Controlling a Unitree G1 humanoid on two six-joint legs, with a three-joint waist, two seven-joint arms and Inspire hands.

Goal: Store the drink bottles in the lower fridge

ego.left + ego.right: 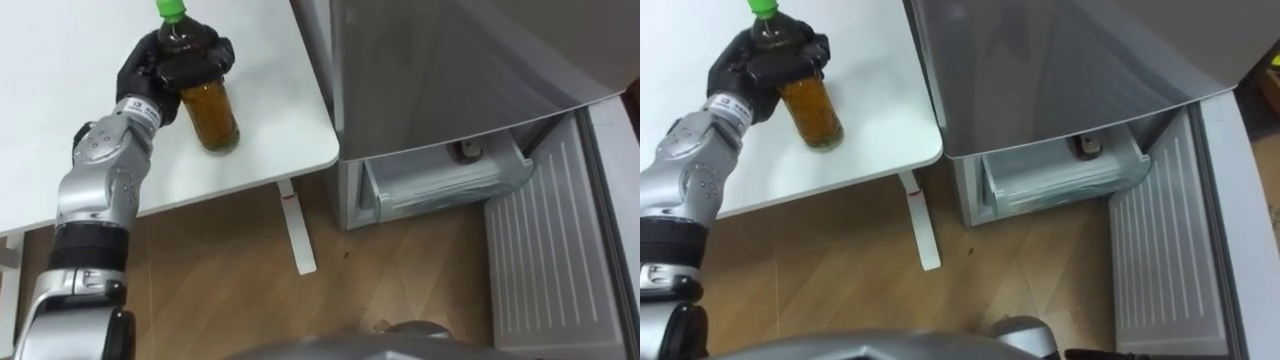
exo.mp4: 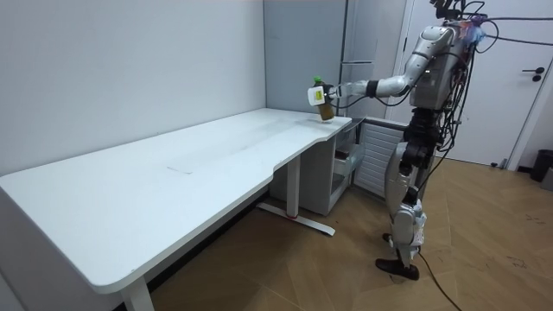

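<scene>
Left eye view: the left hand (image 1: 172, 68) has its fingers curled tight round the shoulder of the tea bottle (image 1: 212, 118), just under the green cap (image 1: 170, 10). The bottle leans, with its base below the hand at the white desk (image 1: 60, 60). Whether it touches or hangs just clear, I can't tell. Well off to the hand's right, the lower fridge drawer (image 1: 450, 190) stands open with something dark (image 1: 468, 152) inside.

Room view: the robot stands at the desk's end beside the fridge (image 2: 294, 60), left arm stretched out, bottle under the hand near the desk's corner. Here's the worry: that grip sits high and the bottle looks heavy, so it could swing or slide through the fingers on the way down. A careless arc could also clip the desk edge or the drawer front.

Right eye view: a clear bottle, amber liquid filling it almost up to the hand, cap on, body smooth and round.
</scene>
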